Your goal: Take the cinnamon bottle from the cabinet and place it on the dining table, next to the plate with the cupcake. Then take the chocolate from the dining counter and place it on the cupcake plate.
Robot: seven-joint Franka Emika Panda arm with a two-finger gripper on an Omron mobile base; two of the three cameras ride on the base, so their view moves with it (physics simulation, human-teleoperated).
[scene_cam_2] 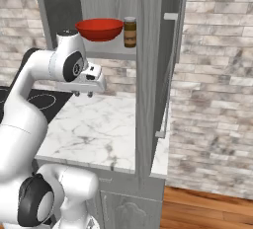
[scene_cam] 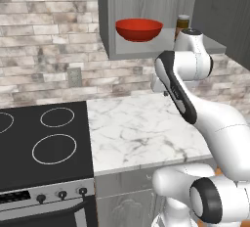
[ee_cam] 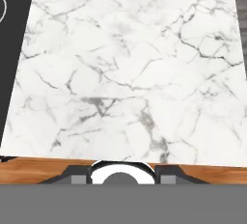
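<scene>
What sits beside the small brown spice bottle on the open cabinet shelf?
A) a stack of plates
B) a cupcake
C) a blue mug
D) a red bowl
D: the red bowl stands on the same cabinet shelf as the spice bottle, just to its left in the right base view.

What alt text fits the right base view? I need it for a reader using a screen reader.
A white robot arm reaches over a marble counter, its tool pointing down below an open wall cabinet. On the cabinet shelf a red bowl stands beside a cinnamon bottle. A black stovetop lies at left, a brick wall at right.
</scene>
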